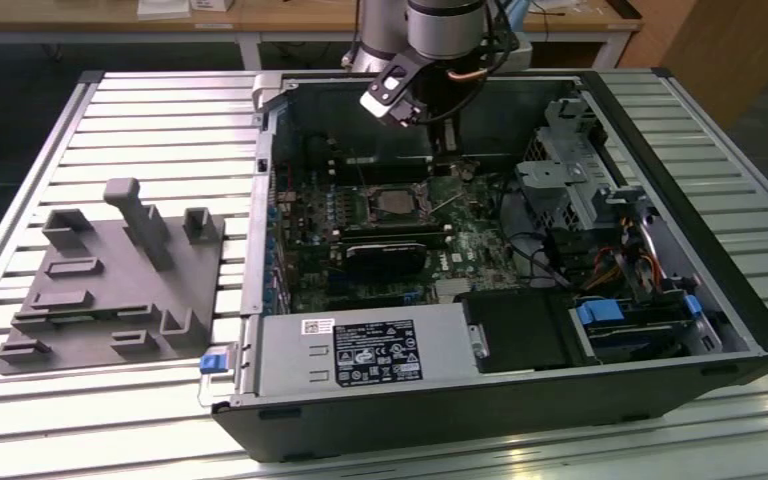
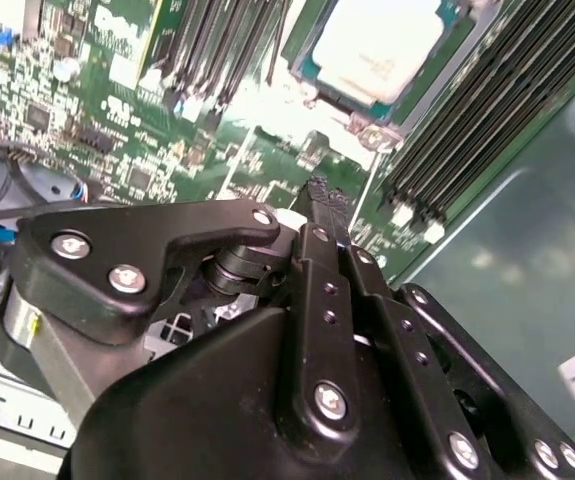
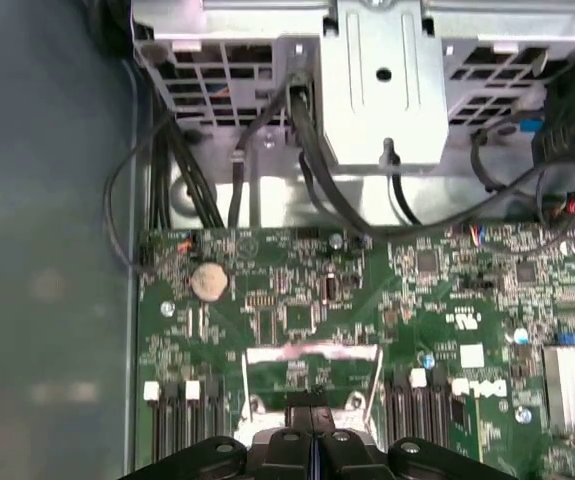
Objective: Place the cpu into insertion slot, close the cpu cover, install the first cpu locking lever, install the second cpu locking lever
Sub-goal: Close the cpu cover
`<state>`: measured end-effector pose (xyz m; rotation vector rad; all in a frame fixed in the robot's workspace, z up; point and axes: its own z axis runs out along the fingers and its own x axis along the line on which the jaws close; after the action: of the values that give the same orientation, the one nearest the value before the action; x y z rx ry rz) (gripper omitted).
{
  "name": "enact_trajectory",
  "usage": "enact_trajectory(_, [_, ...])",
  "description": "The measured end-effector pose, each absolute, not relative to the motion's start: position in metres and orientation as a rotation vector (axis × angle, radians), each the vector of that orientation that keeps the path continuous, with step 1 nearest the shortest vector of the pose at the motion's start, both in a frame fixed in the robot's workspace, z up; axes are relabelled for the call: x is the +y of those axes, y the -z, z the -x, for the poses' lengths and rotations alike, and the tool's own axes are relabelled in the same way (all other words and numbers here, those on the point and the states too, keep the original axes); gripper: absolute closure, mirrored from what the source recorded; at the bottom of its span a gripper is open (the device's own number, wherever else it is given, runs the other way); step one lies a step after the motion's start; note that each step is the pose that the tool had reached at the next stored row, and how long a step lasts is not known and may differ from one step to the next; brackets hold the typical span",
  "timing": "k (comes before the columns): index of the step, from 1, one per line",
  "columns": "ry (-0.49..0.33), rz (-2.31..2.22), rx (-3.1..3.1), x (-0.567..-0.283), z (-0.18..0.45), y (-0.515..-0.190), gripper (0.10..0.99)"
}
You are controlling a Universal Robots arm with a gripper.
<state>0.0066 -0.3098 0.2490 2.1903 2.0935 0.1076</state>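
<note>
Over the motherboard (image 3: 267,270), 1 o'clock of the insertion slot (image 1: 391,203) in exterior view | fingers (image 2: 319,215) pressed together, nothing held, which I read as a pushing pose | cpu (image 2: 377,45) seated in slot | cpu cover (image 3: 312,352) looks tipped up

One cpu (image 2: 382,45), cropped by the second wrist view's edge; motherboard (image 3: 297,290), partly hidden behind the gripper (image 3: 312,402) in the first wrist view; arm (image 1: 424,30), cut off at the exterior view's upper edge; insertion slot (image 1: 391,203) detail there too small to tell.
</note>
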Motion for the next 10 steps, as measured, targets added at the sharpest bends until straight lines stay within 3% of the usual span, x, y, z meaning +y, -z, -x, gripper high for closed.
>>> enact_trajectory(10, [-0.108, -2.19, 2.094, -0.31, -0.027, -0.249, 0.98])
